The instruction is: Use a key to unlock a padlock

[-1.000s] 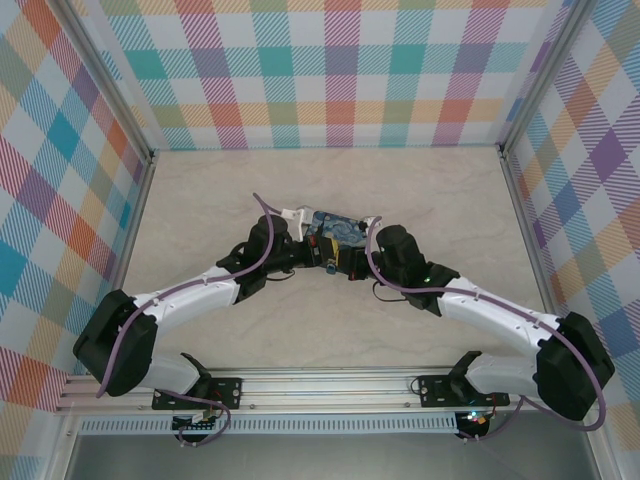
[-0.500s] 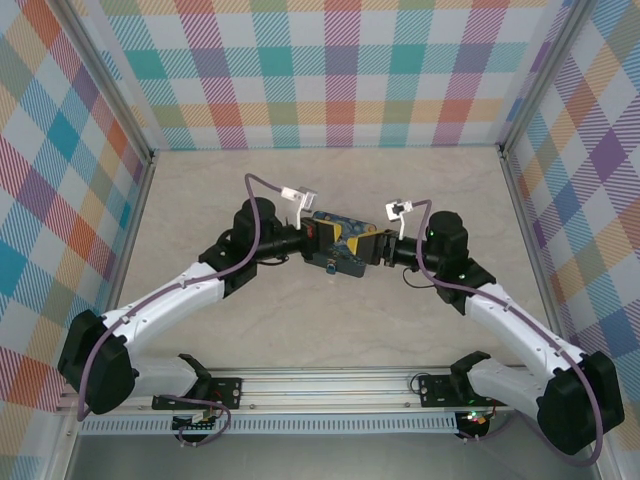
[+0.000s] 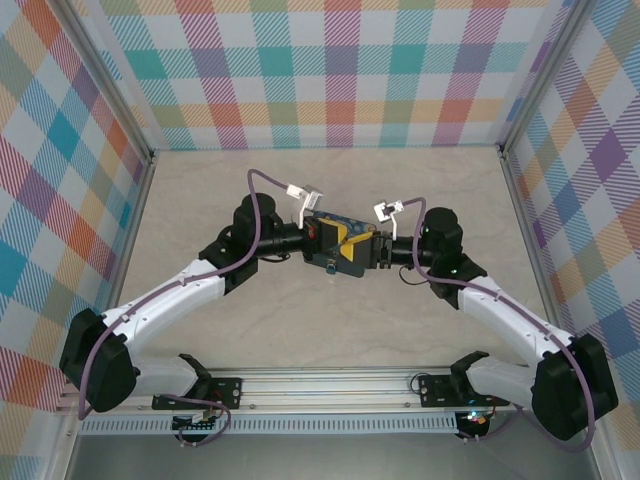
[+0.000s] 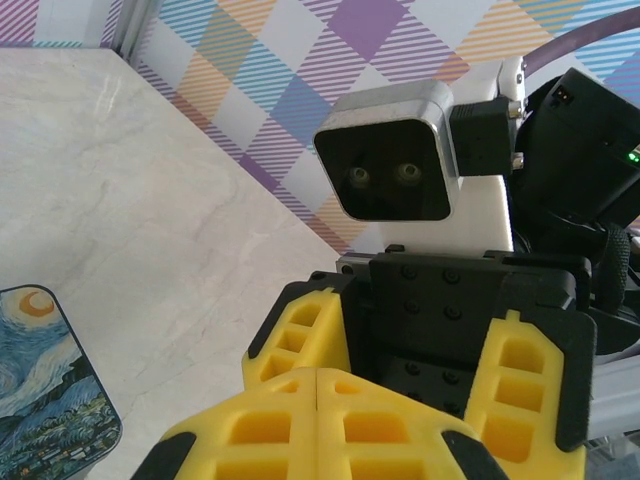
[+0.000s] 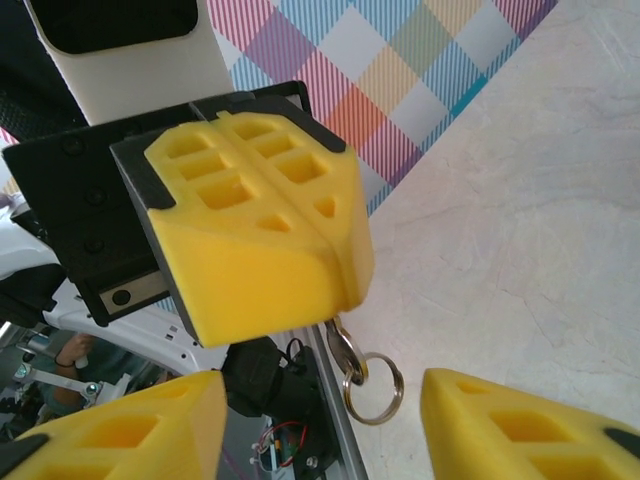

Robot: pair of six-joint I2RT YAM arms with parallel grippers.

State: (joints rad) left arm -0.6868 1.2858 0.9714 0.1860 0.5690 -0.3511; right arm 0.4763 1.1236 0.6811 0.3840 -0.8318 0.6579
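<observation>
Right wrist view: the left gripper (image 5: 332, 272) has its yellow ribbed fingers pressed together on the small silvery metal key (image 5: 343, 352), and the key's split ring (image 5: 374, 390) dangles just below. The right gripper (image 5: 320, 398) faces it with its jaws well apart, holding nothing. In the top external view both grippers meet above the blue swirly-painted box (image 3: 341, 231) on the pale marbled table (image 3: 220, 190).

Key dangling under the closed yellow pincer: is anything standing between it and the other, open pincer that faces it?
Nothing visible does. In the right wrist view the key hangs from the shut left pincer, and the open right pincer faces it with only air between.
</observation>
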